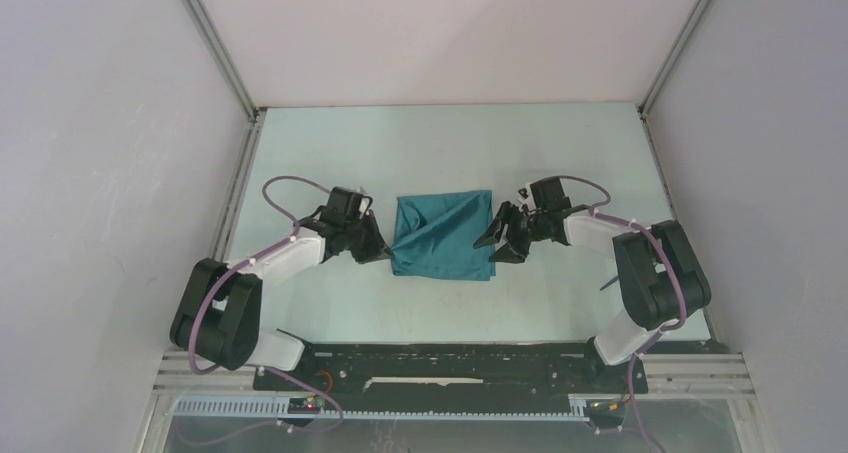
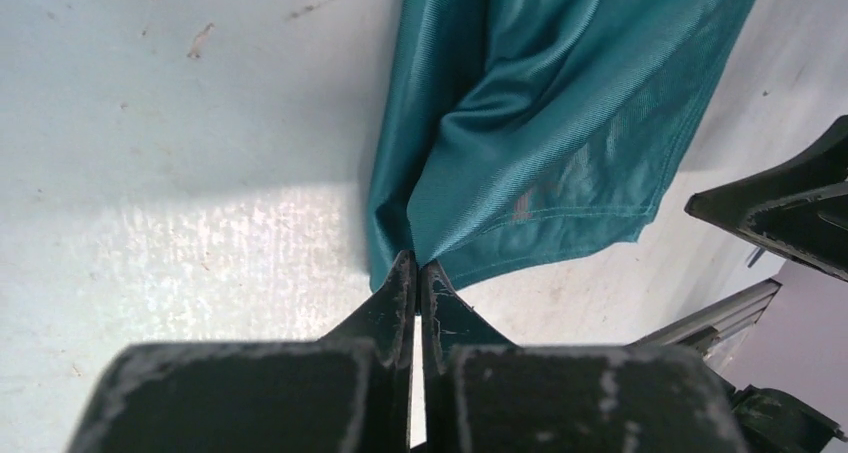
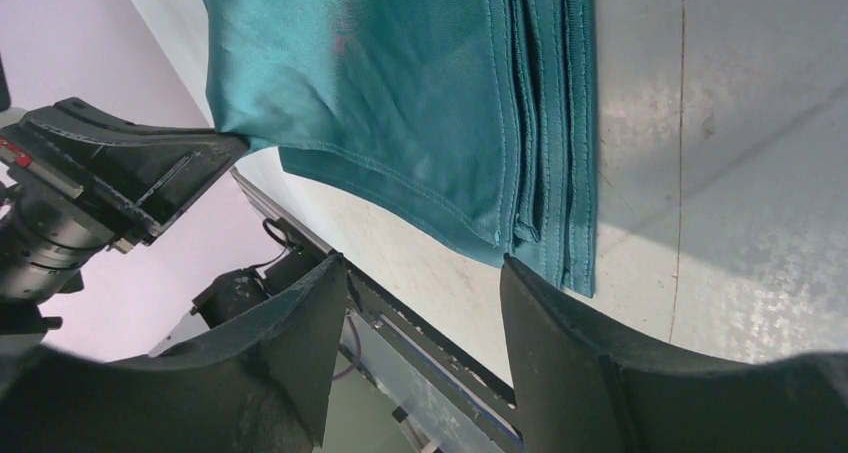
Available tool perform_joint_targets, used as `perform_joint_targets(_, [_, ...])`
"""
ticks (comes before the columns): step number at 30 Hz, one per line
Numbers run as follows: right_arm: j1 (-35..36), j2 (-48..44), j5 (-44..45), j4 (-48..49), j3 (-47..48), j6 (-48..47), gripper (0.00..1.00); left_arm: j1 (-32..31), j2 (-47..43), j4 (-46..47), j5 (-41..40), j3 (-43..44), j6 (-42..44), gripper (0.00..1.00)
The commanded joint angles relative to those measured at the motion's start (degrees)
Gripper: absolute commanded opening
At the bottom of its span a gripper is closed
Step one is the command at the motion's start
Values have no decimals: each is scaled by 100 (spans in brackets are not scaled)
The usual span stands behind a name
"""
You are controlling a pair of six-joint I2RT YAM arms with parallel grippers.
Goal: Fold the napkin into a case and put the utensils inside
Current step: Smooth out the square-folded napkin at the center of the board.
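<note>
Napkin (image 1: 443, 236): lies folded in layers mid-table (image 1: 330, 303), well clear of every edge, between both grippers. A slim blue utensil can be made out at the right of the table, partly hidden by the right arm.

Risks, as judged:
- The left pinch takes very little cloth. Satin is slick, so a pull could slip it free.
- The pinch may hold the top layer only, so lifting would open the fold.
- The right-edge hems are stacked. A shallow close there could miss the lower layers and skew the case.

Left gripper (image 2: 417, 273): clenched on the napkin's left edge, cloth puckering toward the tips.

Right gripper (image 3: 425, 273): jaws apart, holding nothing, just beside the napkin's right edge; contact cannot be confirmed.
</note>
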Motion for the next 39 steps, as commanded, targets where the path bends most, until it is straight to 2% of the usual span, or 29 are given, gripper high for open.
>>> perform_joint_targets(1, [58,129,22,287,1,212,64,79,170,289,-4,-102,232,0])
perform_joint_targets(7, [133,283,237,263,1,204,61,82,315,479,165,-180,189,0])
perform_joint_targets(21, [173,488,735,-271,373,-449,61,75,219,672,300,-473,105,0])
perform_joint_targets(37, [407,306,916,-396,463,-606,37,82,232,770,376,-526,52,0])
perform_joint_targets(39, [410,281,932,-375,467,-598,30,82,243,797,388,-535,34,0])
